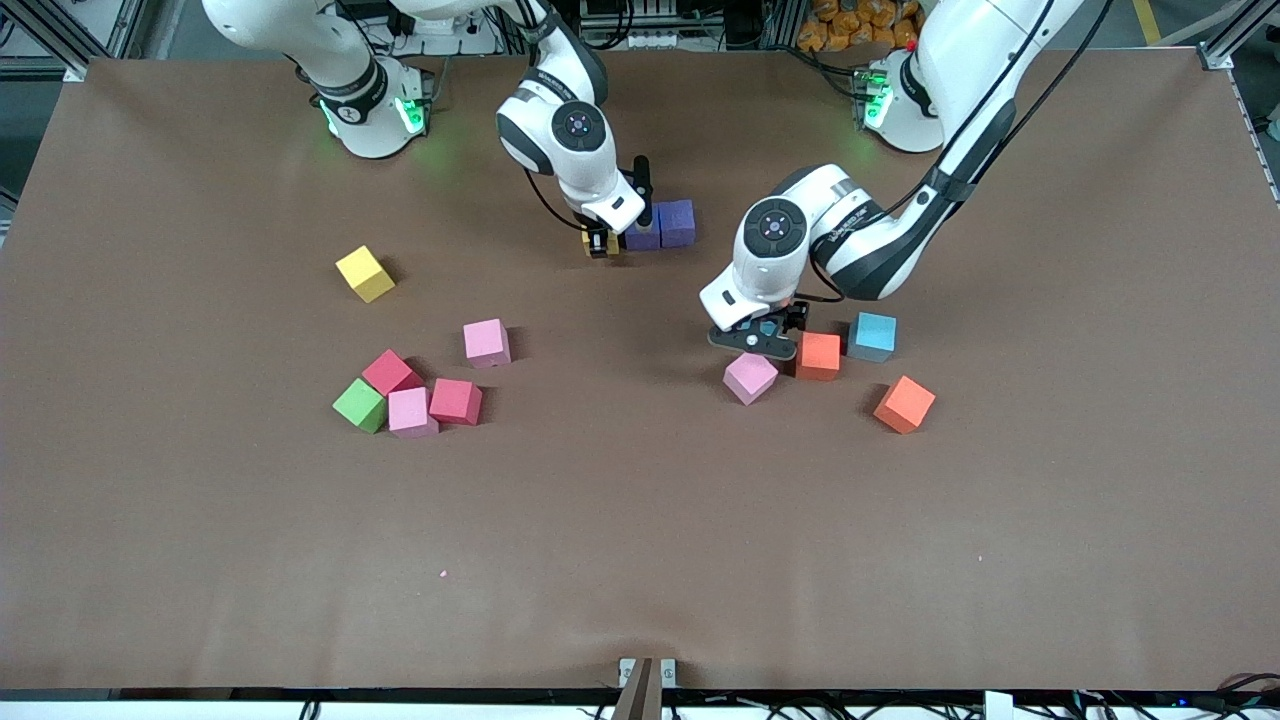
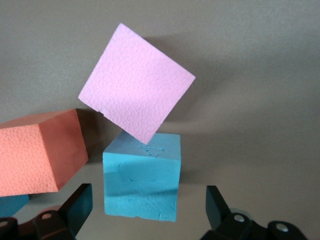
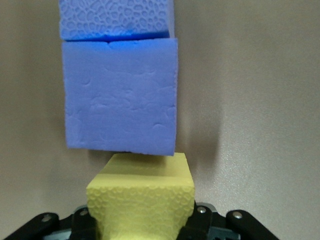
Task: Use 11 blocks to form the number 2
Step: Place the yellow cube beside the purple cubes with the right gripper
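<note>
The right gripper (image 1: 601, 243), fingers clamped on a yellow block (image 3: 141, 200), sits low beside two touching purple blocks (image 1: 661, 225); seat it flush in line before letting go. The left gripper (image 2: 150, 210) hangs wide open, straddling a light blue block (image 2: 141, 180) on the bench (image 1: 640, 560), and should descend squarely.

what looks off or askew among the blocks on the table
Little stands out. The green cube is the only one of its colour, touching the red and pink cluster. The pink cube beside the open left gripper sits turned at an angle, its corner by the light blue cube.
</note>
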`<state>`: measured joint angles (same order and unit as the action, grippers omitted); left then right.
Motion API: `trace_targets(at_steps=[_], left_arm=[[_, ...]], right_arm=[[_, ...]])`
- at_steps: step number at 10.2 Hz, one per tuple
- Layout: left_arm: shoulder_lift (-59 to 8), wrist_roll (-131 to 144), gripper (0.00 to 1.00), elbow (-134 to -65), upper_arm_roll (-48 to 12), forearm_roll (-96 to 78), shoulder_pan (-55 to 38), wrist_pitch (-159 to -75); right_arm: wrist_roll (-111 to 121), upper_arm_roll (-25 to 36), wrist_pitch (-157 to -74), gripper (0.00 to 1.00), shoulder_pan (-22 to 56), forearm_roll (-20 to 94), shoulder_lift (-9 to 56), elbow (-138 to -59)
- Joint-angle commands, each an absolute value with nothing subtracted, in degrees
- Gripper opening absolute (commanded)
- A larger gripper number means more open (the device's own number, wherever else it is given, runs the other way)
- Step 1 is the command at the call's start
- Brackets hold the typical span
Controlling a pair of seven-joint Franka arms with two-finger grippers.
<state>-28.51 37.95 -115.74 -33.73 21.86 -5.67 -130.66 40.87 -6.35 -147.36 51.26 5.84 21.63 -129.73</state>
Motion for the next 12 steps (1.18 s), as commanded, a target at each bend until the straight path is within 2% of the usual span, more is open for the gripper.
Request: trace_targets(at_steps=[1, 8, 9, 10, 12], left_arm=[[-29.2, 36.3, 1.00, -115.9, -34.0, 23.7, -4.4, -131.5], [-30.6, 37.0, 1.00, -115.7, -33.9, 23.7, -4.3, -131.5], [-30.7, 37.2, 0.93, -115.7, -33.9, 23.7, -4.3, -131.5], [-30.8, 37.5, 0.81, -115.8, -33.9, 23.7, -4.3, -131.5], [-31.3, 37.5, 0.67, -115.8, -33.9, 23.7, -4.3, -131.5]], right_arm=[[40.3, -7.1, -147.8, 0.25, 51.9, 6.2, 21.4, -130.3], [40.3, -7.1, -148.2, 0.25, 51.8, 6.3, 21.8, -129.8], [40.3, -7.2, -148.4, 0.25, 51.8, 6.3, 22.0, -129.6], [40.3, -7.2, -148.4, 0.25, 51.8, 6.4, 22.1, -129.6], [40.3, -7.2, -149.0, 0.26, 51.8, 6.4, 22.5, -129.6]])
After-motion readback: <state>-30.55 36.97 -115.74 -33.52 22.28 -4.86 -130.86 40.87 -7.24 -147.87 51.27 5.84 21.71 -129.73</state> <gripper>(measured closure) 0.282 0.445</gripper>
